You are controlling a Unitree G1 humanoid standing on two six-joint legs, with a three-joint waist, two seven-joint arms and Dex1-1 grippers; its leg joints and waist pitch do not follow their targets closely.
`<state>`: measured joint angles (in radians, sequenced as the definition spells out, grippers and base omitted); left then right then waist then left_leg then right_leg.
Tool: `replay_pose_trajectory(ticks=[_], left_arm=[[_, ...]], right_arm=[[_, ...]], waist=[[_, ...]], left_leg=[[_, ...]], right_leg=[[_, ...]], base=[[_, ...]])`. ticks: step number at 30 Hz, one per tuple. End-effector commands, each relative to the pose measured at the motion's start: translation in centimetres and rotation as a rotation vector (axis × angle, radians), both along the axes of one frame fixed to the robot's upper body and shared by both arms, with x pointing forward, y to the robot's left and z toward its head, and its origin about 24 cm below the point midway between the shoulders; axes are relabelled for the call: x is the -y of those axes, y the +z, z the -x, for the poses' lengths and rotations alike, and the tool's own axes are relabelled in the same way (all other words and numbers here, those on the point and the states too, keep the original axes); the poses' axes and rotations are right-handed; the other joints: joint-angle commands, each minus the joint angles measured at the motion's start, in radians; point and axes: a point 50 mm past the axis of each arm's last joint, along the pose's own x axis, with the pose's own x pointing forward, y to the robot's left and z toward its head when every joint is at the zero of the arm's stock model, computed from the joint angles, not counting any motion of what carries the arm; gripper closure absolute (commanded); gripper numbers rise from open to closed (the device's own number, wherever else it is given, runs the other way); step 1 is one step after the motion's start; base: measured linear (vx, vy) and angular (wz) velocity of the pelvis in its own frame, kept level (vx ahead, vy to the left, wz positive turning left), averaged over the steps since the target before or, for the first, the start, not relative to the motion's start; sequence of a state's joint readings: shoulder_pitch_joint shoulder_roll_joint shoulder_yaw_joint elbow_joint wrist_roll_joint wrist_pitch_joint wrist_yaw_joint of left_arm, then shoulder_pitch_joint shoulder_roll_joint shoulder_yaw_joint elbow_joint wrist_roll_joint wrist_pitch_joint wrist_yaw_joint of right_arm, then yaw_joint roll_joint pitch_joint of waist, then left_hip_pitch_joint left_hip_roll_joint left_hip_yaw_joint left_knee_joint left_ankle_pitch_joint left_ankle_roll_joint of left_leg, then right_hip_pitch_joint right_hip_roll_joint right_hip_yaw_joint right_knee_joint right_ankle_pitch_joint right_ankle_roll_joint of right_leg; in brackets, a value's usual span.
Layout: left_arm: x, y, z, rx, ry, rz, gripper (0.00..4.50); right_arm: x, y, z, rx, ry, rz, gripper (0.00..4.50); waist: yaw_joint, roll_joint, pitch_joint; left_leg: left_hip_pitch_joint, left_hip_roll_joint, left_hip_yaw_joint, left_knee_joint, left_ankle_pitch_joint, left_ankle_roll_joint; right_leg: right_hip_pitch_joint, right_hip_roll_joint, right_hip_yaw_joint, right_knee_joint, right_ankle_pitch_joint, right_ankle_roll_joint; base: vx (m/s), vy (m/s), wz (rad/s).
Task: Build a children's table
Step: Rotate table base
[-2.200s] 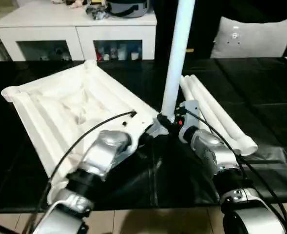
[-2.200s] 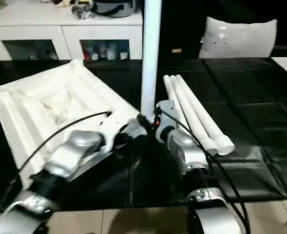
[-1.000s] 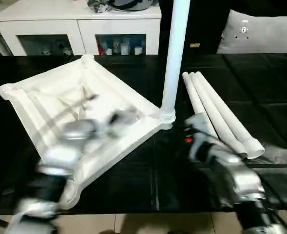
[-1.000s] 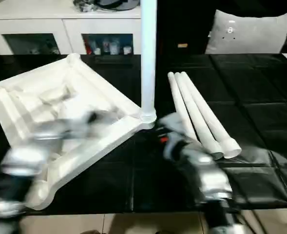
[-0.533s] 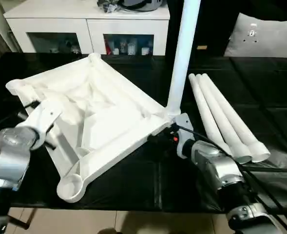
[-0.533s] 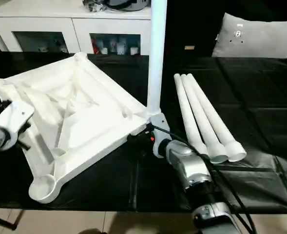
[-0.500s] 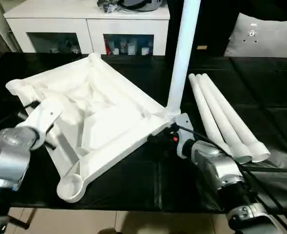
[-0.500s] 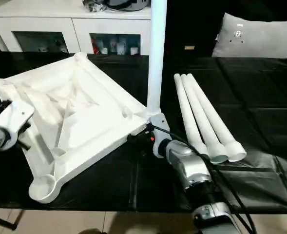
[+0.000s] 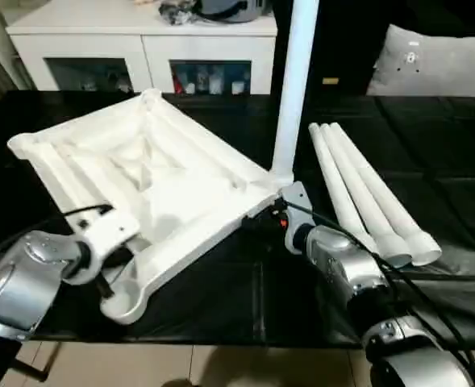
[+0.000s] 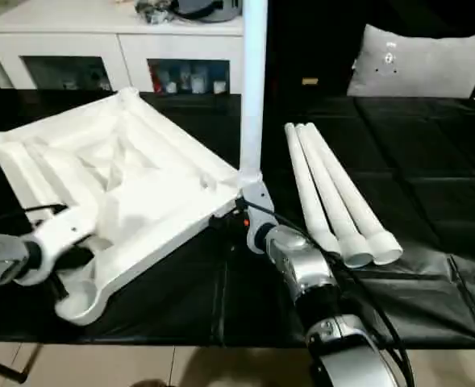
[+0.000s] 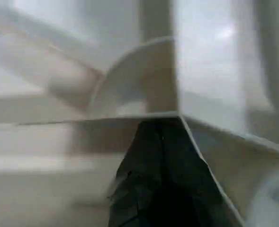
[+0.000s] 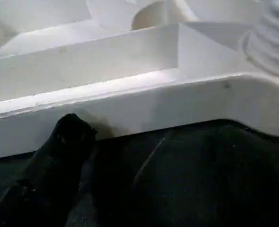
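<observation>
The white table top (image 9: 148,185) lies ribbed side up on the black surface (image 9: 245,306), one leg (image 9: 293,89) standing upright in its right corner socket. Three loose legs (image 9: 366,193) lie side by side to the right, with open surface between. The left gripper (image 9: 104,278), closed, sits at the top's near-left edge by an empty corner socket (image 9: 124,302). The right gripper (image 9: 261,219) is spread wide at the near-right edge below the standing leg
</observation>
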<state>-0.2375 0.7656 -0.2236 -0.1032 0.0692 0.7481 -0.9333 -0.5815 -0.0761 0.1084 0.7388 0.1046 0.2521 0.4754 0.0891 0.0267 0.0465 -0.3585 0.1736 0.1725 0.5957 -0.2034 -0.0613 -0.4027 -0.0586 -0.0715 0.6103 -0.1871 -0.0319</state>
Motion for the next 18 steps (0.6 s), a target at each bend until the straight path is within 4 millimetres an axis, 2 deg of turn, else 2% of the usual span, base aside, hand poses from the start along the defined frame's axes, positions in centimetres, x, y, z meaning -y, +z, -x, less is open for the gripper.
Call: replay_pose_trajectory(ticks=[1,2,3,5,6,7,8,10,11,13,14,15,16,18], left_arm=[[3.8,0.3,0.2,-0.037,-0.196,0.167,4.45],[4.4,0.3,0.1,-0.037,-0.218,0.182,4.45],[4.5,0.3,0.0,-0.037,-0.223,0.184,4.45],[5.3,0.1,-0.2,-0.039,-0.244,0.207,4.45],[6.2,-0.1,-0.4,-0.042,-0.27,0.233,4.45],[6.6,-0.2,-0.5,-0.04,-0.28,0.238,4.45],[7.2,-0.4,-0.9,-0.023,-0.288,0.244,4.45],[8.2,-0.6,-1.8,0.04,-0.29,0.246,4.45],[8.4,-0.7,-2.3,0.067,-0.266,0.245,4.45],[8.7,-0.8,-3.3,0.128,-0.22,0.237,4.45],[8.9,-0.9,-3.9,0.165,-0.184,0.232,4.45],[9.1,-0.9,-4.4,0.189,-0.159,0.229,4.45],[9.1,-0.9,-4.4,0.189,-0.159,0.229,4.45],[10.3,-1.0,-5.6,0.258,-0.099,0.26,4.45]], right_arm=[[-0.4,0.6,-0.7,0.024,0.001,0.005,0.0],[-0.5,0.7,-0.8,0.027,0.002,0.007,0.0],[-0.5,0.7,-0.8,0.027,0.002,0.008,0.0],[-0.5,0.7,-0.9,0.03,0.002,0.01,0.0],[-0.5,0.8,-1.0,0.035,0.001,0.014,0.0],[-0.4,0.8,-1.1,0.036,0.0,0.016,0.0],[-0.4,0.8,-1.1,0.038,-0.001,0.018,0.0],[-0.2,0.8,-1.2,0.043,-0.006,0.031,0.0],[-0.1,0.8,-1.2,0.045,-0.008,0.037,0.0],[0.2,0.8,-1.3,0.05,-0.016,0.047,0.0],[0.3,0.8,-1.3,0.054,-0.024,0.056,0.0],[0.5,0.8,-1.3,0.058,-0.03,0.066,0.0],[0.5,0.8,-1.3,0.058,-0.03,0.066,0.0],[1.9,1.0,-1.7,0.08,-0.119,0.098,0.0]], waist=[[-0.004,0.012,-0.049],[-0.002,0.013,-0.05],[-0.005,0.01,-0.052],[-0.005,0.011,-0.055],[-0.01,0.005,-0.058],[-0.012,0.005,-0.058],[-0.014,0.004,-0.059],[-0.017,0.002,-0.057],[-0.018,0.0,-0.058],[-0.021,0.001,-0.055],[-0.022,-0.001,-0.057],[-0.025,-0.006,-0.057],[-0.025,-0.006,-0.058],[-0.025,-0.009,-0.058]], left_leg=[[0.011,0.055,-0.025,-0.085,-0.251,-0.014],[0.013,0.055,-0.024,-0.084,-0.243,-0.02],[0.008,0.054,-0.024,-0.084,-0.222,-0.019],[0.006,0.053,-0.023,-0.082,-0.201,-0.015],[0.0,0.051,-0.021,-0.078,-0.157,-0.002],[0.001,0.049,-0.019,-0.075,-0.149,0.003],[0.0,0.049,-0.019,-0.073,-0.137,0.009],[-0.001,0.046,-0.016,-0.071,-0.133,0.019],[-0.002,0.05,-0.018,-0.072,-0.135,0.02],[0.0,0.048,-0.016,-0.072,-0.148,0.021],[0.001,0.048,-0.017,-0.07,-0.152,0.019],[-0.002,0.05,-0.018,-0.072,-0.15,0.02],[-0.001,0.05,-0.018,-0.071,-0.148,0.021],[-0.001,0.047,-0.015,-0.068,-0.13,0.03]], right_leg=[[0.037,-0.092,0.061,-0.081,-0.299,-0.187],[0.038,-0.091,0.061,-0.079,-0.28,-0.192],[0.043,-0.089,0.062,-0.072,-0.243,-0.198],[0.046,-0.09,0.062,-0.069,-0.21,-0.202],[0.053,-0.091,0.062,-0.063,-0.155,-0.211],[0.052,-0.09,0.062,-0.064,-0.145,-0.214],[0.055,-0.091,0.062,-0.063,-0.138,-0.218],[0.055,-0.088,0.061,-0.069,-0.151,-0.216],[0.059,-0.092,0.06,-0.068,-0.168,-0.212],[0.054,-0.086,0.058,-0.074,-0.191,-0.204],[0.057,-0.088,0.059,-0.074,-0.201,-0.199],[0.059,-0.089,0.058,-0.075,-0.207,-0.195],[0.059,-0.089,0.058,-0.074,-0.207,-0.194],[0.057,-0.087,0.058,-0.076,-0.198,-0.195]], base=[[0.0,0.0,0.0],[0.0,0.0,0.0],[0.0,0.0,0.0],[0.0,0.0,0.0],[0.0,0.0,0.0],[0.0,0.0,0.0],[0.0,0.0,0.0],[0.0,0.0,0.0],[0.0,0.0,0.0],[0.0,0.0,0.0],[0.0,0.0,0.0],[0.0,0.0,0.0],[0.0,0.0,0.0],[0.0,0.0,0.0]])
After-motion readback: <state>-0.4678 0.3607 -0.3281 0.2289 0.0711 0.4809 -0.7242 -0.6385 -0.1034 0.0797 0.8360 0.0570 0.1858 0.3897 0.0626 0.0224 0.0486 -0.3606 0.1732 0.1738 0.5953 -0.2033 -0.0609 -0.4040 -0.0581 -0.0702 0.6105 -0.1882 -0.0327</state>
